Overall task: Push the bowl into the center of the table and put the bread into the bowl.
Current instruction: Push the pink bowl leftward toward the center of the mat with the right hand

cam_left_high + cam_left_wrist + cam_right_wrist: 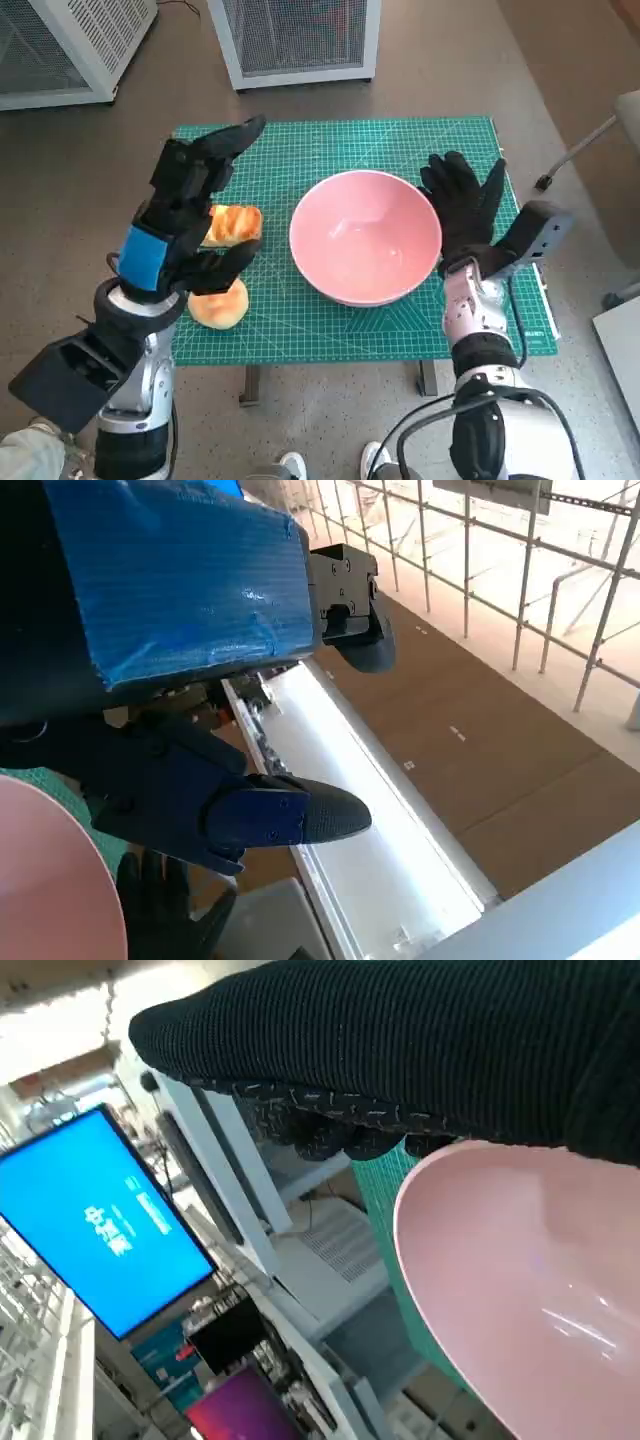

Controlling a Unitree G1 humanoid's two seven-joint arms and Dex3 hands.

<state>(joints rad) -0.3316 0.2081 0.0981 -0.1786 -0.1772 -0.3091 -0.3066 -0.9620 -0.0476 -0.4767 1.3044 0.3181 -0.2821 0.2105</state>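
- The left hand (190, 215) hangs above the left part of the desk (300, 330), fingers spread and holding nothing; its blue-taped back faces up and its fingertips point away from the robot.
- Two pieces of bread lie beneath that hand. The nearer piece (220, 306) is a pale round bun just under the thumb side, close to the desk's near edge.
- The farther piece (233, 224) is browner and toasted, partly covered by the left hand's fingers; its long axis runs roughly side to side, towards the bowl.
- The pink bowl (366, 236) stands upright, mouth up, just to the right of the left hand and a little right of the middle of the green mat (330, 150).
- The right hand (467, 208), in its black glove, is at the bowl's right side with fingers spread and pointing away from the robot; whether it touches the rim I cannot tell. The right wrist view shows the glove (420, 1050) close over the bowl's rim (430, 1190).
- Beyond the desk, two white cabinets (295, 40) with mesh fronts stand on the floor.
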